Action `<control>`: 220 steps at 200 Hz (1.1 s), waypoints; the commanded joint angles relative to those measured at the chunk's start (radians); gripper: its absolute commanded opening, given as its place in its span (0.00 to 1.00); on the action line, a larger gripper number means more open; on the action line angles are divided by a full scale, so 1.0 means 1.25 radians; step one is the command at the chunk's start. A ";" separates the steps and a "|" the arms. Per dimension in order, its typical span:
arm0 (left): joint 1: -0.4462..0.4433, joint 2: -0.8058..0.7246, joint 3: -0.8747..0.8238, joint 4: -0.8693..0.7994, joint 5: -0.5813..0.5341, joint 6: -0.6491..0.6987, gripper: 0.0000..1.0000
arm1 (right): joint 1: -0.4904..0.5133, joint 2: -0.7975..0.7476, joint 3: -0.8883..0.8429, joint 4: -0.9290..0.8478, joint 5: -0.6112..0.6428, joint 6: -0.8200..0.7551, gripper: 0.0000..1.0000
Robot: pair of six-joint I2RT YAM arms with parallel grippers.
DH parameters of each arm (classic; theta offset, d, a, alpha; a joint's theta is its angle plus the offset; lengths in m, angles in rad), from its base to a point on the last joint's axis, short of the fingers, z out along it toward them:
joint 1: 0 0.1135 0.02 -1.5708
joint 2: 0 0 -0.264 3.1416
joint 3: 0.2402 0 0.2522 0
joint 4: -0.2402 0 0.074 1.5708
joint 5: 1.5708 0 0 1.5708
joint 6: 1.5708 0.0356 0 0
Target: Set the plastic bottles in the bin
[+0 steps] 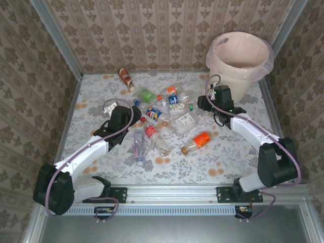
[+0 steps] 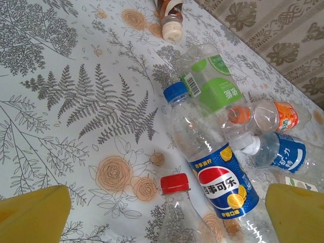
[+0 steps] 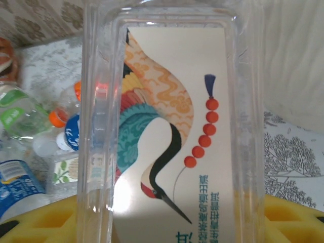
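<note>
Several plastic bottles lie in a heap mid-table: a Pepsi bottle (image 1: 153,113) (image 2: 217,177), a green-label one (image 1: 147,95) (image 2: 212,81), an orange-label one (image 1: 197,142) and a brown one (image 1: 126,78) at the back. The bin (image 1: 238,55) stands at the far right corner, and its cream wall (image 3: 296,50) rises just behind my right hand. My right gripper (image 1: 207,107) (image 3: 167,217) is shut on a clear square bottle with a crane label (image 3: 172,126). My left gripper (image 1: 132,125) (image 2: 167,212) stands open over a red-capped clear bottle (image 2: 177,202), with its yellow fingers (image 2: 30,215) wide on either side.
Patterned walls close in the table at the back and both sides. Bare flowered tablecloth (image 1: 96,101) lies left of the heap and along the near edge (image 1: 202,172).
</note>
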 commanded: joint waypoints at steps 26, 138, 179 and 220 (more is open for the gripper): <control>0.015 -0.018 -0.008 -0.058 -0.030 -0.047 1.00 | -0.003 -0.099 0.019 0.056 -0.067 -0.014 0.47; 0.040 -0.066 -0.044 -0.085 -0.023 -0.116 1.00 | -0.079 -0.084 0.243 0.009 -0.157 0.036 0.46; 0.057 -0.077 -0.045 -0.088 -0.022 -0.102 1.00 | -0.118 -0.005 0.368 -0.046 -0.135 0.041 0.45; 0.068 -0.090 -0.055 -0.101 -0.032 -0.110 1.00 | -0.167 0.071 0.556 -0.170 -0.086 0.040 0.43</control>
